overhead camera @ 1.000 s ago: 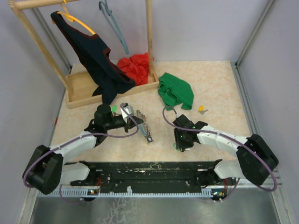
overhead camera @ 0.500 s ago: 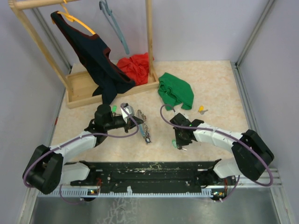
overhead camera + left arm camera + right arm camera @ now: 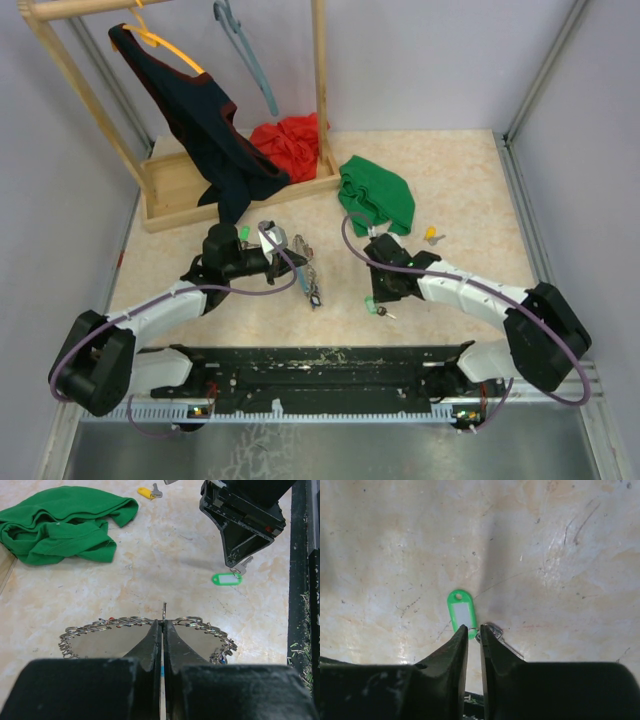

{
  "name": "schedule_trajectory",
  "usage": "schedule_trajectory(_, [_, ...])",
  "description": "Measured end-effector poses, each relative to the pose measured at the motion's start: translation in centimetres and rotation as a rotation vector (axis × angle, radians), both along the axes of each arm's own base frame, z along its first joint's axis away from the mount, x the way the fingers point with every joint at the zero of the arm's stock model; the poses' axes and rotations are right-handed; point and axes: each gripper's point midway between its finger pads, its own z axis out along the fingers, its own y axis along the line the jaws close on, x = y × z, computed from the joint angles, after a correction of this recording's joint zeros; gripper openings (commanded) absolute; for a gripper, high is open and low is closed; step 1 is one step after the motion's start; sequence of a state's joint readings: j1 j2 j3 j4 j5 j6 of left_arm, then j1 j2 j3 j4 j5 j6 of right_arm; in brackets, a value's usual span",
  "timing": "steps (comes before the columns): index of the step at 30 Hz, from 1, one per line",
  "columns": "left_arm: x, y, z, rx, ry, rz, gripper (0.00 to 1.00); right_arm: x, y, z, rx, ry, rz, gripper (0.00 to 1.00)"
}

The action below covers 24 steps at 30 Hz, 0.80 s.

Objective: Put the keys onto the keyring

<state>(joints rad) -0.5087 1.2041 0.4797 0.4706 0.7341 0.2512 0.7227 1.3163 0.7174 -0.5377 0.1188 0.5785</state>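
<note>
On the beige counter (image 3: 460,190), the keyring (image 3: 304,264) is gripped by its wire in the left end effector (image 3: 163,629), which is pressed together. Further right, the green-tagged key (image 3: 459,614) lies just under the nearly closed right end effector (image 3: 473,630).

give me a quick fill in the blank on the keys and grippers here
The small silver key at the fingertips of the right gripper carries a ___ plastic tag.
The left gripper, jaws shut, pinches the large silver wire keyring; the loose key beside the crumpled green cloth has a ___ tag.
The crumpled cloth on the base of the wooden rack is ___.
Missing: green; yellow; red.
</note>
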Motion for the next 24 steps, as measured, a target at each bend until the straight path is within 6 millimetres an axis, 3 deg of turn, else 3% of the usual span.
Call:
schedule_trajectory(4, [0.0, 0.0, 0.0, 0.000, 0.000, 0.000, 0.01, -0.1, 0.2, 0.3, -0.008, -0.002, 0.081, 0.47])
schedule_trajectory(10, [0.0, 0.0, 0.0, 0.002, -0.002, -0.001, 0.01, -0.7, 0.5, 0.6, -0.019, 0.024, 0.210, 0.57])
schedule_trajectory(18, [0.0, 0.0, -0.1, 0.006, 0.000, -0.002, 0.01, -1.7, 0.3, -1.3, -0.093, 0.100, 0.307, 0.58])
schedule_trajectory(24, [0.0, 0.0, -0.2, 0.007, 0.000, -0.002, 0.01, -1.6, 0.3, -2.1, -0.156, 0.123, 0.314, 0.44])
